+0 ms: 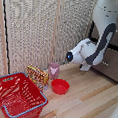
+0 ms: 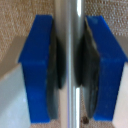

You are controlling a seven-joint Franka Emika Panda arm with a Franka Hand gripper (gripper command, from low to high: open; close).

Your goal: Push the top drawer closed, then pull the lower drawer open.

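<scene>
- Two blue padded fingers point(image 2: 37, 70) of the gripper point(image 2: 70, 65) are clamped on a slim silver bar handle point(image 2: 70, 30), seen close in the wrist view.
- Which drawer that handle belongs to cannot be told.
- One white robot arm point(image 1: 99, 37) hides most of the dark-brown wooden drawer unit point(image 1: 114, 61) at the exterior view's right edge, where the frame also cuts it off.
- On the light wooden floor point(image 1: 82, 104): one red plastic basket point(image 1: 15, 95), one red bowl point(image 1: 60, 86), one pink cup point(image 1: 54, 70), one yellowish box point(image 1: 37, 75), its markings illegible.
</scene>
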